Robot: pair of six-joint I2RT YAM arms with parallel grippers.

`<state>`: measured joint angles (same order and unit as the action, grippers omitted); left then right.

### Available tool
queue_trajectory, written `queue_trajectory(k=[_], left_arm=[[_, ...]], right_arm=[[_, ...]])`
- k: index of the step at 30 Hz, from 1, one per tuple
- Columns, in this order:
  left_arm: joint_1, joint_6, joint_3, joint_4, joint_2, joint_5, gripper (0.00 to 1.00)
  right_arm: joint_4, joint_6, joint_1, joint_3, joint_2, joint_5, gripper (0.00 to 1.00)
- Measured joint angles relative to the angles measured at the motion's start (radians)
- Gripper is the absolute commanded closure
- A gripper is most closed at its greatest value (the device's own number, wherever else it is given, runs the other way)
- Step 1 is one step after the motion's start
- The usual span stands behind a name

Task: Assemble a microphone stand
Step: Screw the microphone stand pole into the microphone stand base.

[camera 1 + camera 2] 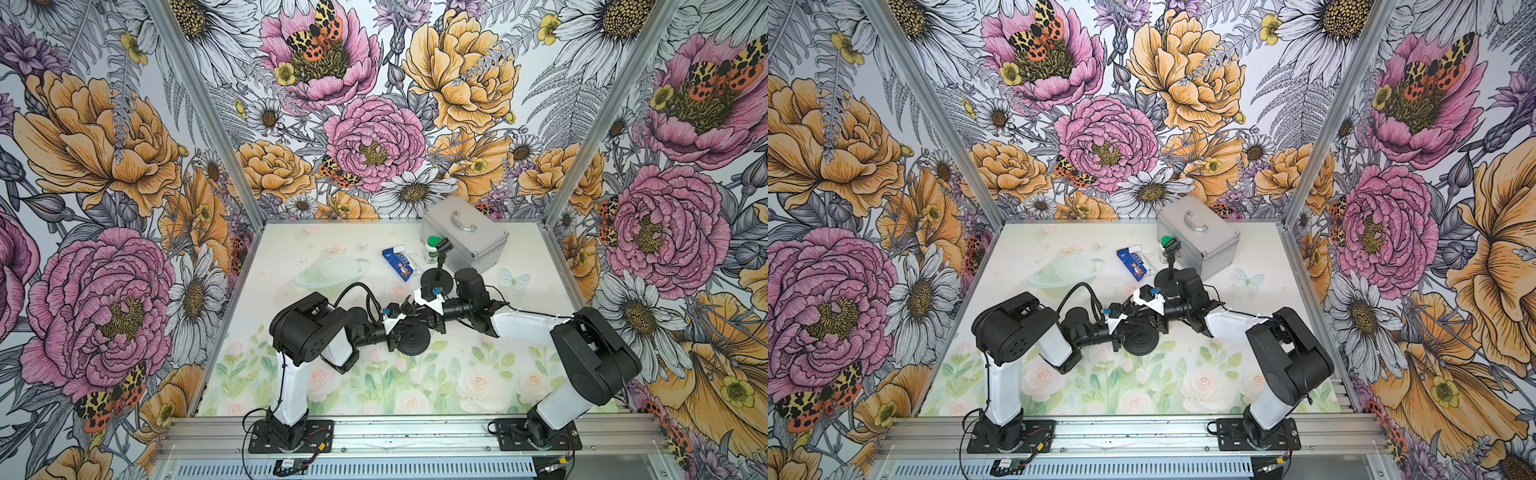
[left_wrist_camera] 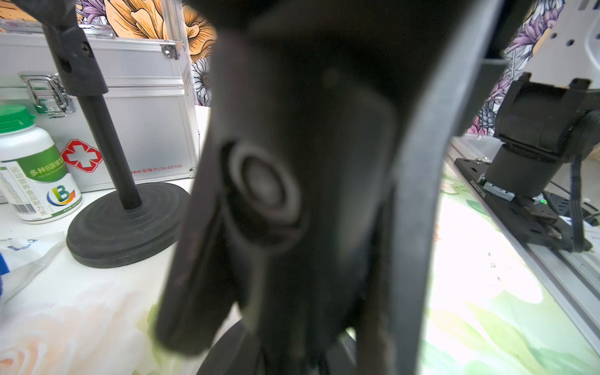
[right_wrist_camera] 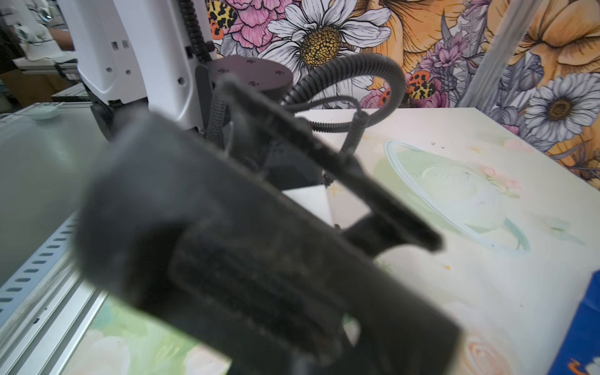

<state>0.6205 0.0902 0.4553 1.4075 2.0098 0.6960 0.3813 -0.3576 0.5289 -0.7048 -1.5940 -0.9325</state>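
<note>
Your left pincer [image 1: 405,326] is clenched at the black clip [image 2: 276,194], above the round base [image 1: 413,343] that sits mid-surface [image 1: 332,386] between your two arms. You cannot tell whether it truly grips the clip. Your right pincer [image 1: 417,313] meets it from the opposite side. A blurred black part fills its wrist view, so you cannot tell its state. A second stand [image 1: 437,279] is upright behind, just beside the bottle [image 1: 432,249] and case [image 1: 465,232].

Silver first-aid case [image 1: 465,235], green-capped bottle [image 1: 432,250] beside it, blue packet [image 1: 397,264] nearby
</note>
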Motion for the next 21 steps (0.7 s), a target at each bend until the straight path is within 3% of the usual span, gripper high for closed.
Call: queue_trajectory(k=[3, 7, 11, 13, 16, 19, 21], left_arm=[[0.002, 0.012, 0.003, 0.000, 0.002, 0.003, 0.80], [0.002, 0.014, 0.001, 0.003, 0.002, 0.008, 0.80], [-0.003, -0.004, 0.001, 0.004, 0.004, 0.006, 0.80], [-0.004, -0.010, 0.001, 0.004, 0.004, 0.006, 0.80], [-0.004, -0.012, 0.001, 0.004, 0.004, 0.006, 0.80], [-0.004, -0.012, 0.001, 0.004, 0.004, 0.006, 0.80], [-0.004, -0.013, 0.001, 0.005, 0.004, 0.006, 0.80]], right_arm=[[0.308, 0.162, 0.076, 0.182, 0.065, 0.267, 1.00], [0.636, 0.294, 0.286, 0.322, 0.037, 0.795, 1.00], [0.792, 0.363, 0.368, 0.325, -0.057, 1.010, 0.97], [0.838, 0.370, 0.374, 0.325, -0.085, 1.027, 0.78], [0.853, 0.359, 0.351, 0.331, -0.089, 0.976, 0.65], [0.782, 0.340, 0.257, 0.340, -0.065, 0.771, 0.51], [0.695, 0.319, 0.175, 0.333, -0.025, 0.612, 0.50]])
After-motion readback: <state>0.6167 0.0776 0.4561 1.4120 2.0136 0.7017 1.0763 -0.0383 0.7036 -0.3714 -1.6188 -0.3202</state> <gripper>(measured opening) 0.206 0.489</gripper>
